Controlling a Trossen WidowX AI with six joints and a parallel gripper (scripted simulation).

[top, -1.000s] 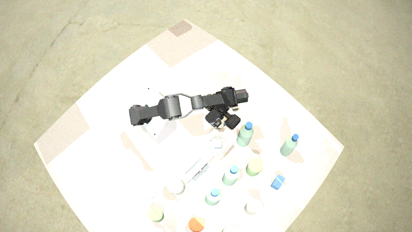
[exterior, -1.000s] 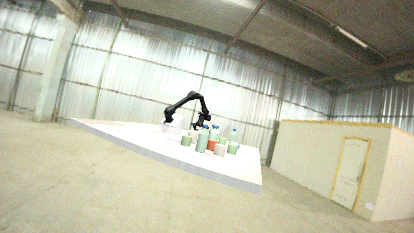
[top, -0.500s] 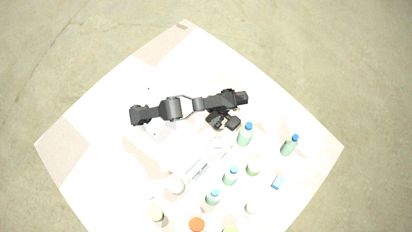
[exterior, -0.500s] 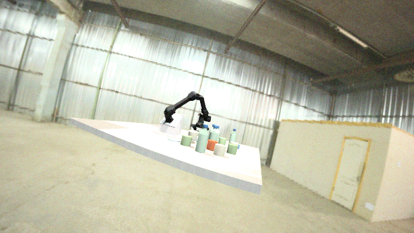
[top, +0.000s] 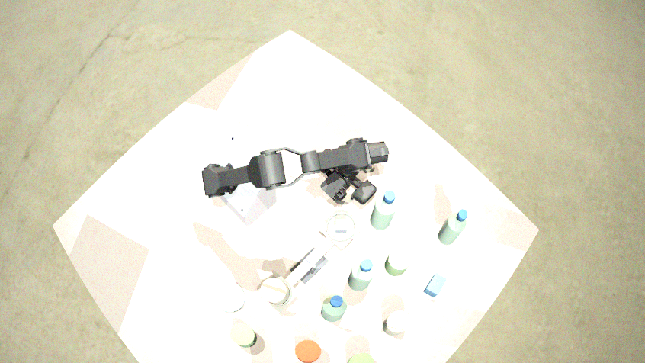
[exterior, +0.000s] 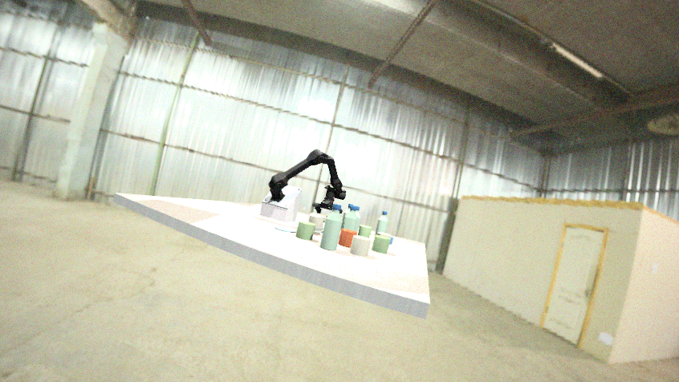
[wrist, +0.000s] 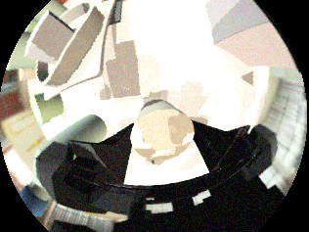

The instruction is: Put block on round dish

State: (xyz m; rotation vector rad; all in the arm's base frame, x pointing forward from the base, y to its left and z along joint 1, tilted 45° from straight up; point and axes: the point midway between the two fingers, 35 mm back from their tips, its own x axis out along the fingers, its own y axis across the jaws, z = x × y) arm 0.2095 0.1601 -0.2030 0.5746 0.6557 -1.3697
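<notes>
My gripper (top: 350, 194) (exterior: 327, 208) is closed on the lifted cup, low over the table beside one balance end. The lifted cup (wrist: 163, 132) is gripped between the fingers; its base looks to be on the table, and it is mostly hidden by the gripper in the top view. The block (top: 341, 229) (wrist: 50, 37) lies uncovered inside the ring at the near end of the balance (top: 315, 256). The other cup (top: 276, 292) (exterior: 317, 220) stands on the far end. The round dish (top: 244, 300) (exterior: 285, 229) lies beyond that cup, pale and hard to see.
A green bottle (top: 382, 217) (wrist: 87, 130) stands close beside the gripper. More bottles (top: 360, 276) (top: 333, 309) (top: 451, 229) stand beyond it. Loose cups stand around, one green (top: 244, 335) near the dish, one orange (top: 308, 351) (exterior: 347, 237). A blue box (top: 434, 285) lies farther right.
</notes>
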